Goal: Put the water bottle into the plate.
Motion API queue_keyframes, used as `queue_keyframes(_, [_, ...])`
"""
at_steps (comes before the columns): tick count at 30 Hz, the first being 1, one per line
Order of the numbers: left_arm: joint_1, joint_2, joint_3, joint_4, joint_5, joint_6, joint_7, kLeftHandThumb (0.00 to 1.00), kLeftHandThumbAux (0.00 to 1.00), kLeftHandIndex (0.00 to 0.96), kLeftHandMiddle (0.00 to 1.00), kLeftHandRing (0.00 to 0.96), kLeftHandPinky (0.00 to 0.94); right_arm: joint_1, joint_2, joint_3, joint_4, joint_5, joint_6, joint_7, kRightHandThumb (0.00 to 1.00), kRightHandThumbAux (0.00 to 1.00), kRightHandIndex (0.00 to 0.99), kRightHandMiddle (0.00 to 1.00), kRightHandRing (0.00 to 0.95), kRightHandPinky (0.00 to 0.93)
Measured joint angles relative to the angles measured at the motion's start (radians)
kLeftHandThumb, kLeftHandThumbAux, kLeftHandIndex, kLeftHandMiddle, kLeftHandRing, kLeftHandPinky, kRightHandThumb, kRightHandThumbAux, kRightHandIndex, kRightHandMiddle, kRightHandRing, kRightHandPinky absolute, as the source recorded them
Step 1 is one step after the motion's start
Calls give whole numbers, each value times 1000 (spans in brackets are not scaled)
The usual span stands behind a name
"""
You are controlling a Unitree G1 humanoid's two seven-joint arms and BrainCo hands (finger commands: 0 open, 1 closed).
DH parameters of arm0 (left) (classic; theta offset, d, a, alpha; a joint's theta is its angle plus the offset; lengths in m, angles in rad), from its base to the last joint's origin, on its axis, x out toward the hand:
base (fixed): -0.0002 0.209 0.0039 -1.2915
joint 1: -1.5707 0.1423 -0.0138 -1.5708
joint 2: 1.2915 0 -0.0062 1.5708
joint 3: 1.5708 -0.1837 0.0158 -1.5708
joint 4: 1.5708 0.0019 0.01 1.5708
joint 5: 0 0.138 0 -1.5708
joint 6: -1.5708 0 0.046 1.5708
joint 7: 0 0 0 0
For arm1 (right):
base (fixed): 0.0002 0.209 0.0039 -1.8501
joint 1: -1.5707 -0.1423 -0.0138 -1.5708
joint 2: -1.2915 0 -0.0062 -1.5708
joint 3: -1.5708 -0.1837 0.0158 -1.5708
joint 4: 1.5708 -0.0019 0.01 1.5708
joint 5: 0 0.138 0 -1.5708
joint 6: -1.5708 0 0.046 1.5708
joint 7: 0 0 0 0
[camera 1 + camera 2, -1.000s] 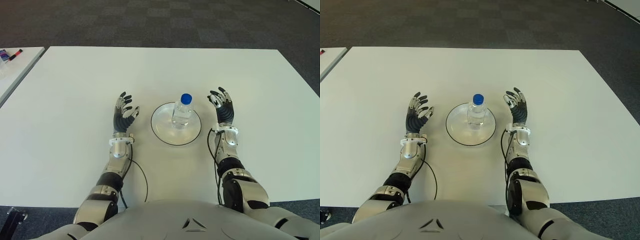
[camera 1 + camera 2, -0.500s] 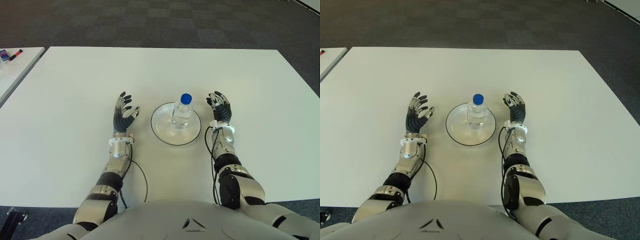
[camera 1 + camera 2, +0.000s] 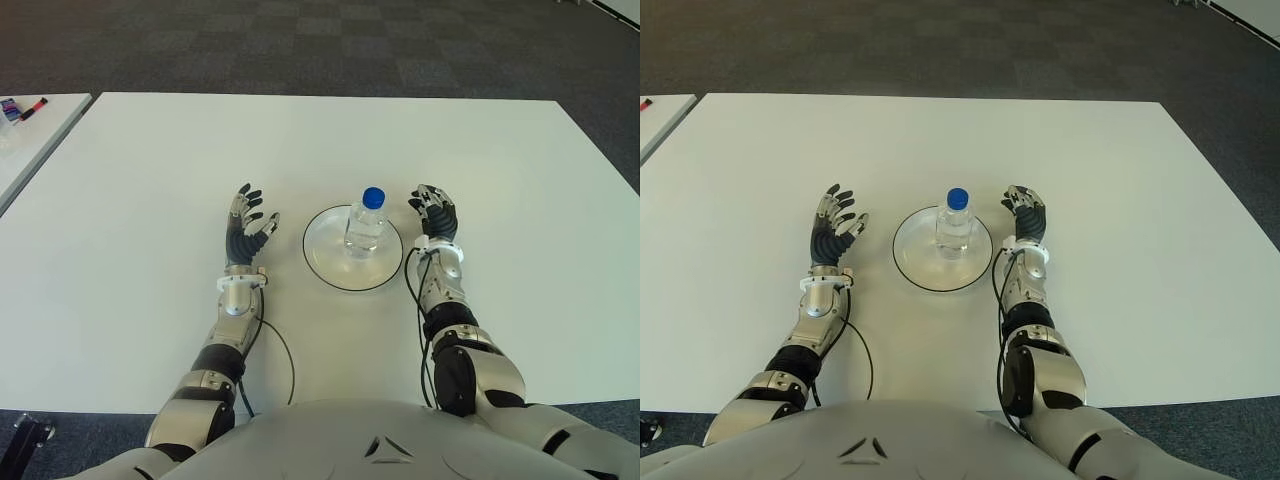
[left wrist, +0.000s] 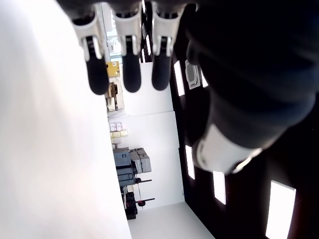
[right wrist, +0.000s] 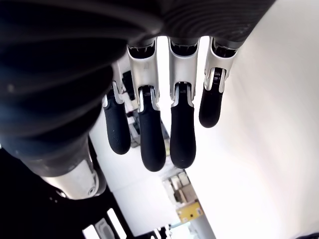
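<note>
A clear water bottle (image 3: pixel 364 226) with a blue cap stands upright inside the white plate (image 3: pixel 328 262) in the middle of the white table (image 3: pixel 150 160). My right hand (image 3: pixel 434 210) is just right of the plate's rim, fingers relaxed and holding nothing; its wrist view shows bare fingers (image 5: pixel 149 139) with nothing between them. My left hand (image 3: pixel 247 220) shows left of the plate, fingers spread, holding nothing; its fingertips (image 4: pixel 124 74) are bare in the left wrist view.
A second white table (image 3: pixel 30 140) stands at the far left with small coloured items (image 3: pixel 20 108) on it. Dark carpet (image 3: pixel 350 50) lies beyond the table's far edge.
My right hand has drawn in toward the plate's rim and its forearm leans slightly more to the left. The bottle, plate and left hand have not moved.
</note>
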Motion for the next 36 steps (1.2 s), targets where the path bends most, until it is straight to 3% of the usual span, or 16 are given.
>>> queue_keyframes(13, [1,1,0,0,-8,0,0,326,801,108,207,223,277,6,-4,49,33,-85,-63,-53,700,725,433,643,638,638])
queue_keyframes(36, [1,2,-1,0,-15,0,0,314,795,111,208,225,274,17,-7,88,41,-168,-92,-115,705,723,435,683,670,664])
